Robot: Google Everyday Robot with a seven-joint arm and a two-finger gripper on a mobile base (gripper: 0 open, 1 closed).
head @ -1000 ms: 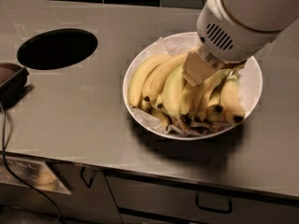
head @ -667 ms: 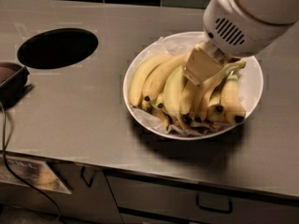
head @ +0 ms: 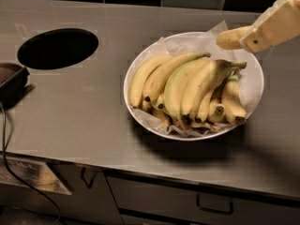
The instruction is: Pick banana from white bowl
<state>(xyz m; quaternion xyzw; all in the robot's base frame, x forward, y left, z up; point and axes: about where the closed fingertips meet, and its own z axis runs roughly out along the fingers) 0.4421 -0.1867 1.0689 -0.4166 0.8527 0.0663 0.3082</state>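
Cropped at the edge, above the white bowl's [head: 125, 90] far-right rim: gripper [head: 243, 36]. Half buried inside the bowl: lower bananas [head: 161, 118]. Cropped far left of it: dark container [head: 11, 81].

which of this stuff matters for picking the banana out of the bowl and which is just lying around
For the job: curved banana with the dark-tipped stem; white bowl; pincer, above the bowl's far right edge.
Just lying about: other bananas; round hole in the counter; dark tray; cable.
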